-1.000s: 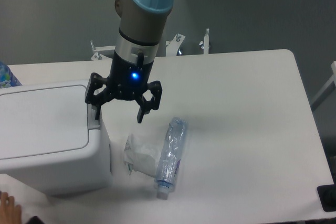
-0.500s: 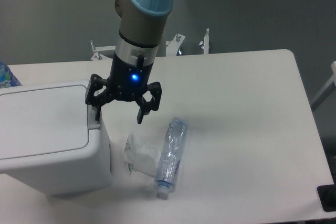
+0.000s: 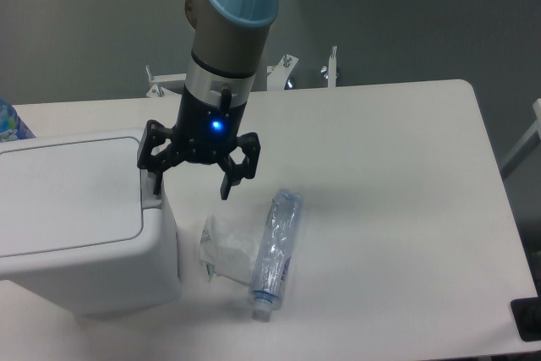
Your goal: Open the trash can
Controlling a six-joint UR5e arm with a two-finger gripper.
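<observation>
The black two-finger gripper hangs with its jaws spread wide and nothing between them; one fingertip sits at the right rim of the large boxy white plastic trash can, at or touching the grey rectangular push button, while the other hangs in the air over the white table. A blue light glows on the gripper body. The trash can stands at the left edge of the table, its flat white lid down. Judged by its look, the bin is rigid moulded plastic, light and probably empty, with smooth slippery walls, so a sideways shove could slide it; the lid gives no edge to pinch. The button is the place to act: a straight downward press with one fingertip should release the lid. Just right of the bin lie a crumpled white paper wad and a clear crushed plastic bottle, touching each other. The bottle's label shows dark print too small to read; no brand or writing is legible on the bin.
</observation>
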